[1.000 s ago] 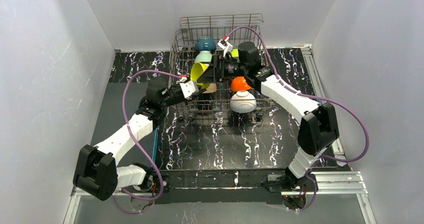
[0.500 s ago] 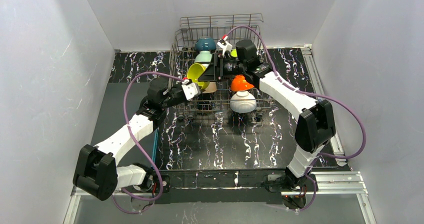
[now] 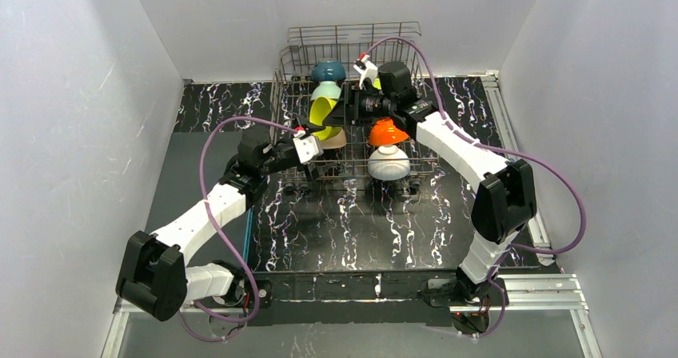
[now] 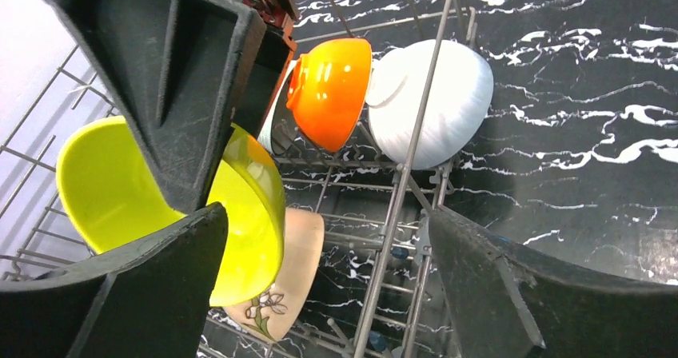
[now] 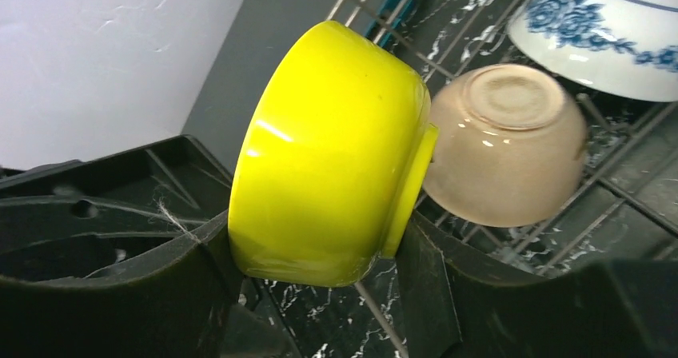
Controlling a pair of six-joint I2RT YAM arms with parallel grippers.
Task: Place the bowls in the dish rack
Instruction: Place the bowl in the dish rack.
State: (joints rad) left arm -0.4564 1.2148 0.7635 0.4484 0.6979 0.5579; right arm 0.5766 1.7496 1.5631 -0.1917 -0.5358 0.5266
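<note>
- Top view: dish rack [image 3: 292, 78] stands on the far middle of the black marbled table [image 3: 352, 222]. Every bowl in sight lies within its wire sides.
- Top view: in the rack's left half, a row runs from the far side to the near side: teal bowl [image 3: 328, 70], mint bowl [image 3: 323, 91], yellow-green bowl [image 3: 322, 113], tan bowl [image 3: 339, 139].
- Top view: in the rack's right half, orange bowl [image 3: 384, 132] sits with white bowl [image 3: 388, 163] just nearer, by the near rail.
- Top view: right gripper [image 3: 340, 112] reaches in over the rack's right side and meets the yellow-green bowl. Left gripper [image 3: 314, 145] hangs over the rack's left half, right by that bowl.
- Left wrist view: left gripper [image 4: 326, 218] has its jaws spread wide, with nothing clamped between them. Through the gap show rack wires [image 4: 400, 198], the tan bowl [image 4: 284, 286] with a flower print, the orange bowl [image 4: 332, 90] and the white bowl [image 4: 436, 102], the last two on edge and touching.
- Left wrist view: the yellow-green bowl [image 4: 248, 214] is tipped on its side; one black finger of the right gripper lies across its open mouth.
- Right wrist view: right gripper [image 5: 316, 238] is closed on the yellow-green bowl [image 5: 328, 150], one finger [image 5: 104, 294] at the rim side, the other at the foot ring.
- Right wrist view: the bowl is held on edge over the rack floor; cannot tell if it touches the wires.
- Right wrist view: the tan bowl [image 5: 508, 142] sits just behind the foot ring, bottom showing. A blue-patterned bowl [image 5: 608, 30] lies beyond it.
</note>
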